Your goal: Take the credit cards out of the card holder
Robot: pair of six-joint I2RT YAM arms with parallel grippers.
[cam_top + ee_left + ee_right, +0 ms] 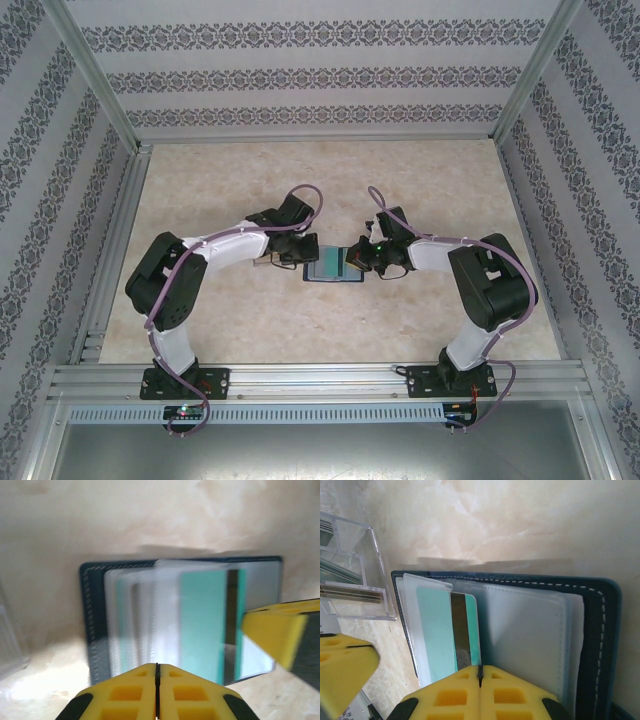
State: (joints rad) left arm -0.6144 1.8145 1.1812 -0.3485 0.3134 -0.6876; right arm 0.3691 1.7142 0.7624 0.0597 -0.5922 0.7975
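Note:
The card holder lies open on the table between my two grippers, dark navy with pale stitching and clear inner sleeves. A teal credit card with a dark stripe sits in one sleeve, its end sticking out; the same teal card faces the left wrist camera. My left gripper is shut, its tips at the near edge of the blurred sleeves. My right gripper is shut too, its tips against the holder beside the teal card's corner. I see nothing between either pair of jaws.
A clear plastic box stands on the table just beyond the holder's left side, with thin card-like edges inside. Patterned walls and metal frame rails enclose the pale marble tabletop.

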